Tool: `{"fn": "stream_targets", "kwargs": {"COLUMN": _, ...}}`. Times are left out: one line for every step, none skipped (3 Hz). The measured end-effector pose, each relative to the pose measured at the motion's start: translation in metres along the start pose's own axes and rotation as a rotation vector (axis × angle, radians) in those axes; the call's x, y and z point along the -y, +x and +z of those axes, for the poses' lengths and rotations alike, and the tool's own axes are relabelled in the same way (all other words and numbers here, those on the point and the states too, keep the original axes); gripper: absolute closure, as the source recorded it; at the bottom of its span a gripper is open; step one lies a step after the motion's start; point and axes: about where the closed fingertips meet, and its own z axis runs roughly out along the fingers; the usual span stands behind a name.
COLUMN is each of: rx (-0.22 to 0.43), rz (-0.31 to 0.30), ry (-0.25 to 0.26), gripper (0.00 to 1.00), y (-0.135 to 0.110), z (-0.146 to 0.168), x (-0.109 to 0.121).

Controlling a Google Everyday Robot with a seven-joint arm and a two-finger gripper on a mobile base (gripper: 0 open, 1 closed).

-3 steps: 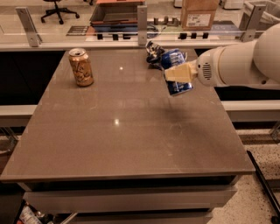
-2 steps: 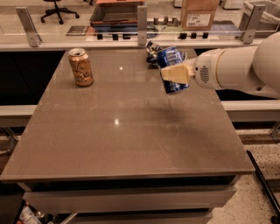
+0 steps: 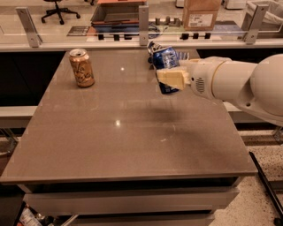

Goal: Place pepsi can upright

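The pepsi can (image 3: 165, 58) is blue with white markings. It hangs roughly upright in the air above the back right part of the brown table (image 3: 132, 150), throwing a shadow on the top below it. My gripper (image 3: 165, 74) comes in from the right on a white arm (image 3: 239, 86) and is shut on the can. One tan finger (image 3: 172, 78) crosses the can's front and the other is hidden behind it. The can's lower end (image 3: 169, 89) shows below the finger.
A gold-tan can (image 3: 82, 67) stands upright at the table's back left. A dark foil snack bag (image 3: 152, 46) lies just behind the held can. A glass-railed ledge (image 3: 141, 37) with a cardboard box (image 3: 201, 13) runs behind the table.
My gripper has carried the pepsi can a little to the left over the table. The gold can has not moved.
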Motion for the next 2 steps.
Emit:
{"fn": "stream_targets", "kwargs": {"rx": 0.057, "rz": 0.014, "ry": -0.011, "gripper": 1.0, "y": 0.015, "z": 0.009, "x": -0.005}}
{"fn": "stream_targets", "kwargs": {"rx": 0.092, "rz": 0.059, "ry": -0.038, "gripper": 1.0, "y": 0.038, "z": 0.022, "x": -0.012}}
